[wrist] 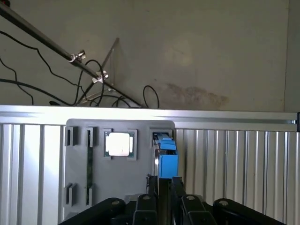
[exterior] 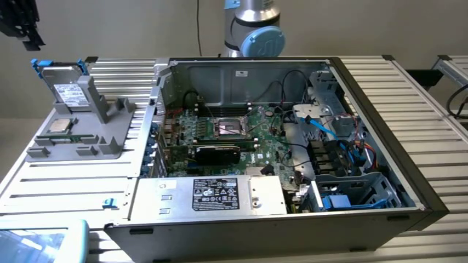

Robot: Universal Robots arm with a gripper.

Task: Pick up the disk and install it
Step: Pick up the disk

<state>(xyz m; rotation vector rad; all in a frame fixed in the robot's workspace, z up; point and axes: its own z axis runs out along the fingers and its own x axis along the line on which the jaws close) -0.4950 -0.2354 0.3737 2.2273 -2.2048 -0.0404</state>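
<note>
Overhead, one gripper [wrist: 164, 182], jaws narrowly parted; below, one disk [exterior: 64, 82] upright in one grey holder [exterior: 80, 149]

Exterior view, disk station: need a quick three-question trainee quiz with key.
1. True or false: the disk stands on edge on the grey fixture, outside the computer case.
2. What lies flat on the fixture near it? A) processor chip B) screwdriver C) fan
3. Fill in: the disk's plastic frame is ____.
Key: 1 true; 2 A; 3 blue.
</note>
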